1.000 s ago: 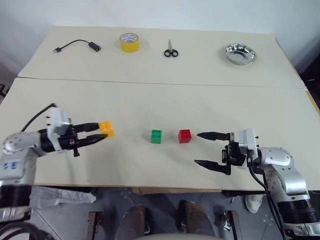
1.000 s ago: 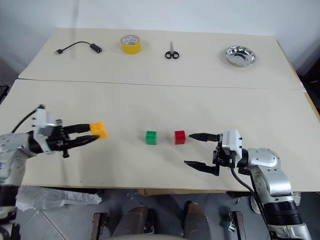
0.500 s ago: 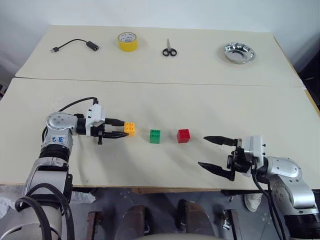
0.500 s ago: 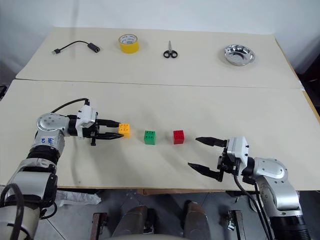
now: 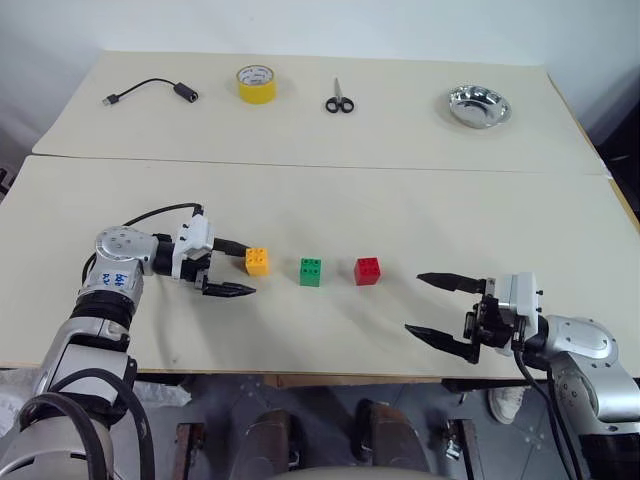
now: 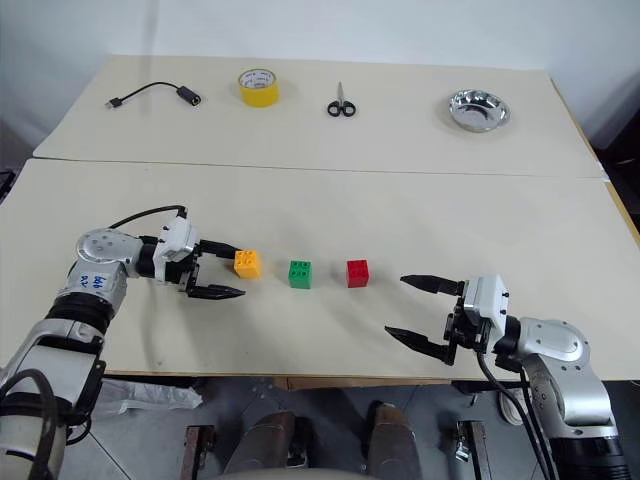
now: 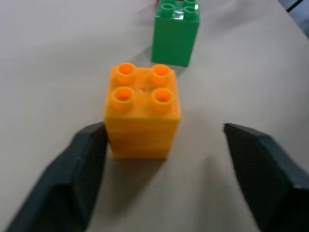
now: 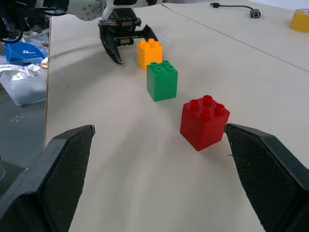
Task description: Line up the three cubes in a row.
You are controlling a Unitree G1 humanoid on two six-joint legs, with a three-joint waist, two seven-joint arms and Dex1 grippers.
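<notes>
Since a second ago the orange-yellow block point(image 5: 257, 261) has come from out at the left, where it was pinched in the left hand point(image 5: 231, 268), to the tabletop point(image 5: 320, 200) beside the other two, and that hand has let go: its two black fingers now stand wide, one on each side of the block. In the left wrist view one fingertip point(image 7: 91, 145) sits right against the block's side, while the other is well clear.

The orange-yellow block stands upright, studs up, just left of the green block point(image 5: 311, 271), with the red block point(image 5: 367, 270) beyond that to the right. The three lie near enough in a row along the front part of the tabletop, gaps fairly even, though the orange-yellow one looks a touch further back than its neighbours.

To my eye the row is as good as made, and what matters now is getting the hand away cleanly. I'd draw it straight back along its own line, away from the block, keeping the fingers spread so the near fingertip doesn't drag a corner and twist the block out of line.

The right hand point(image 5: 445, 310) hangs wide and empty off to the right of the red block, well apart from it.
</notes>
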